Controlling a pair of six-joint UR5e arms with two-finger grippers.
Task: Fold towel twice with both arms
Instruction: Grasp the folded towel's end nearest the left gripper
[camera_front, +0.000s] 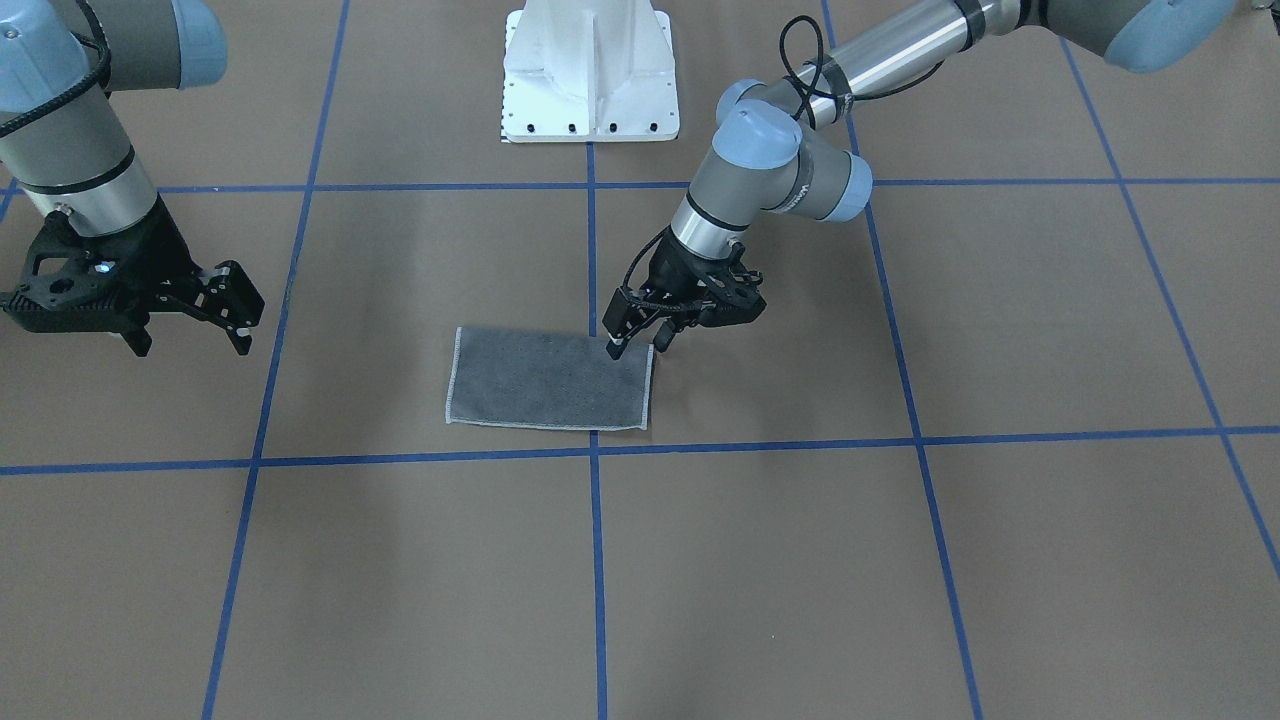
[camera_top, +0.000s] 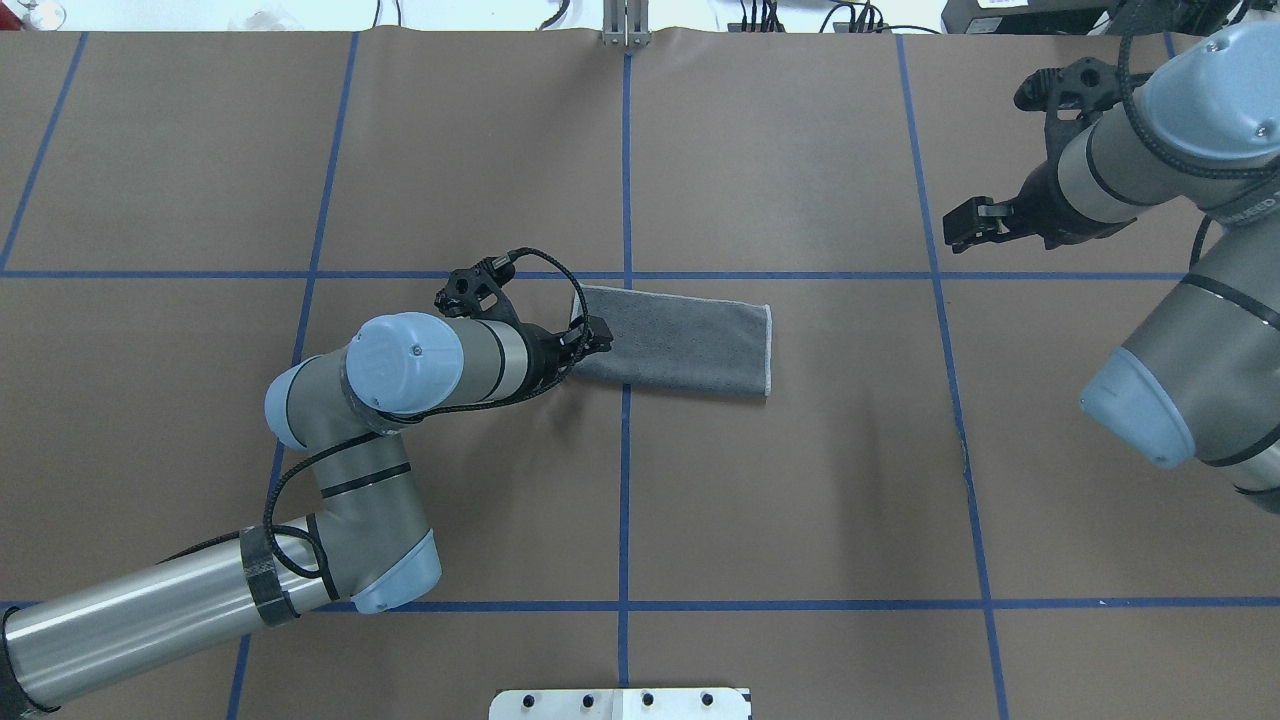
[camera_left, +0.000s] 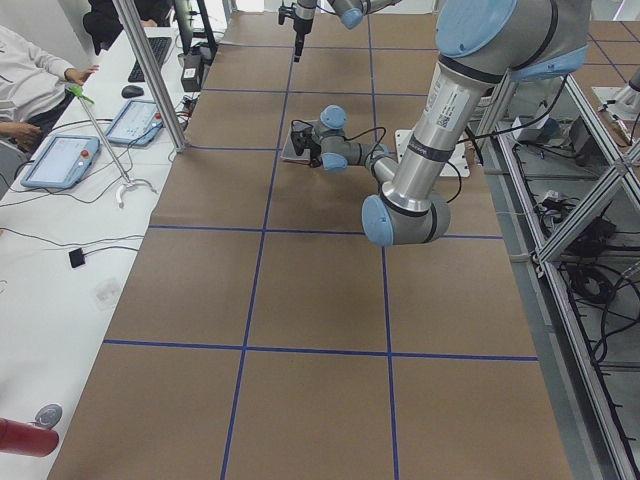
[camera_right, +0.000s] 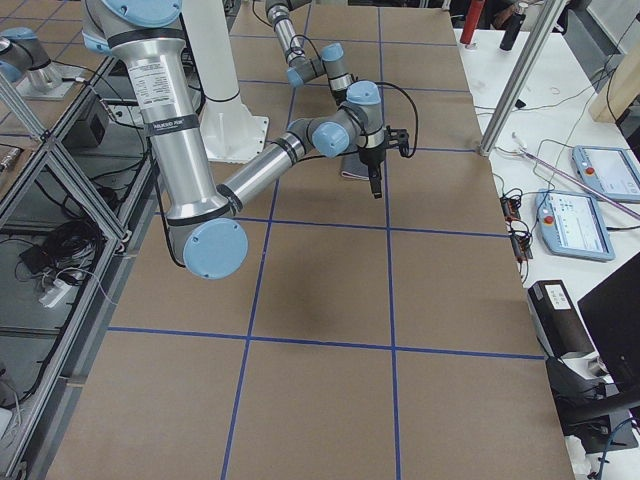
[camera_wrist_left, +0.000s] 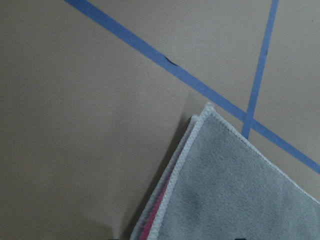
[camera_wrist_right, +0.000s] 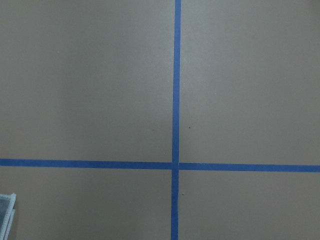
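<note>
1. The surface (camera_front: 420, 560) is covered in brown paper, marked into large rectangles by blue tape lines (camera_front: 596, 560).
2. A white pedestal base (camera_front: 590, 70) stands on the centre tape line, with a row of dark holes along its edge.
3. A white bench (camera_left: 60, 300) runs along the surface's far side from the base. It carries two tablet-like pendants (camera_left: 58, 160), a keyboard (camera_left: 160, 50), a mouse (camera_left: 133, 91) and a small black item (camera_left: 76, 258).
4. An operator in a white sleeve (camera_left: 25, 70) sits at that bench.
5. A red cylinder (camera_left: 25, 438) lies at the bench's near end.
6. A slanted metal post (camera_left: 150, 70) rises at the surface's edge.
7. Cables (camera_right: 55, 250) lie on the floor under the metal frame.
</note>
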